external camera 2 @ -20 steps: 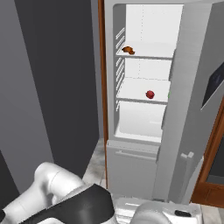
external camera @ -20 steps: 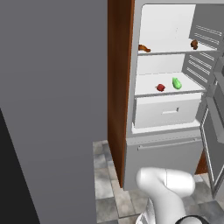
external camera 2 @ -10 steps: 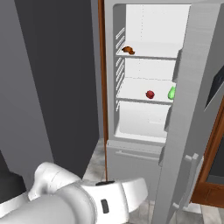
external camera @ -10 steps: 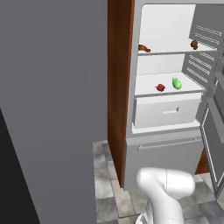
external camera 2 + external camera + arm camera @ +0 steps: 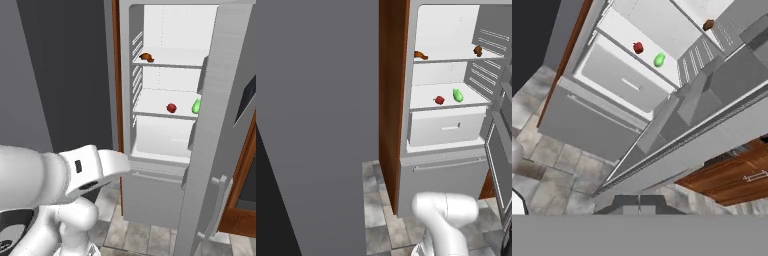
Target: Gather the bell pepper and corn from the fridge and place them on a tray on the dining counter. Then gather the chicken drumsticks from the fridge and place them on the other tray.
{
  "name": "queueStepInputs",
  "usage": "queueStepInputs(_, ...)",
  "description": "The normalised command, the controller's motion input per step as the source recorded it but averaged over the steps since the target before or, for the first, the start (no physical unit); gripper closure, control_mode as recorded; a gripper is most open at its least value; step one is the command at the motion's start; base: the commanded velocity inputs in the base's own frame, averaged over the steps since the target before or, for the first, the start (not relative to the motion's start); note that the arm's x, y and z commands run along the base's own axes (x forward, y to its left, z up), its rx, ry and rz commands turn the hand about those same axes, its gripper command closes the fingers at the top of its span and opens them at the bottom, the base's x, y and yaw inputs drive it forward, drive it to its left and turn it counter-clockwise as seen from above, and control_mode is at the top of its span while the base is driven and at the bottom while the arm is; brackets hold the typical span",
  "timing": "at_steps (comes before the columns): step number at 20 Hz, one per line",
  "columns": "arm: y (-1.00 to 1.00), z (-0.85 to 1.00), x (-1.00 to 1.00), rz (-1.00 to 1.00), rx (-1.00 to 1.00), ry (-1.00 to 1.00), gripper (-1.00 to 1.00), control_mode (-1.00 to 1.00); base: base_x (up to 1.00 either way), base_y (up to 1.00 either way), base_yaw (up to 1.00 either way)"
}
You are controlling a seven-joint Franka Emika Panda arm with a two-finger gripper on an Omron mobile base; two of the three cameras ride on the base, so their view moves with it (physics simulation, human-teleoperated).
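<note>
With the fridge (image 5: 448, 165) standing open, the bell pepper (image 5: 439, 100) and then the corn (image 5: 457, 95) sit near the middle shelf's front edge, so the clenched, empty gripper (image 5: 639, 202) must next open and reach in.

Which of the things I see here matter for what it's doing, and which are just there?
For the job: fridge, bell pepper, corn, chicken drumsticks.
Just there: fridge drawer, wood cabinet, tiled floor.
</note>
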Motion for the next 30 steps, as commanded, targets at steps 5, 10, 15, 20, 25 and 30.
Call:
queueStepInputs(5,0.13,0.13,0.59,0.0,0.0,0.37,-1.0,-1.0,0.0,0.0,0.0)
queueStepInputs(10,0.0,0.06,0.04,0.0,-0.04,0.19,-1.0,-1.0,0.0,0.0,0.0)
queueStepInputs(15,0.0,0.0,0.03,0.0,-0.14,0.0,-1.0,-1.0,0.0,0.0,0.0)
queueStepInputs(20,0.0,-0.05,0.31,0.0,-0.22,-0.04,-1.0,-1.0,0.0,0.0,0.0)
queueStepInputs(25,-0.33,-0.06,0.26,0.04,-0.16,-0.05,-1.0,-1.0,0.0,0.0,0.0)
queueStepInputs(30,-0.6,-0.04,0.33,-0.01,0.0,0.02,-1.0,-1.0,0.0,0.0,0.0)
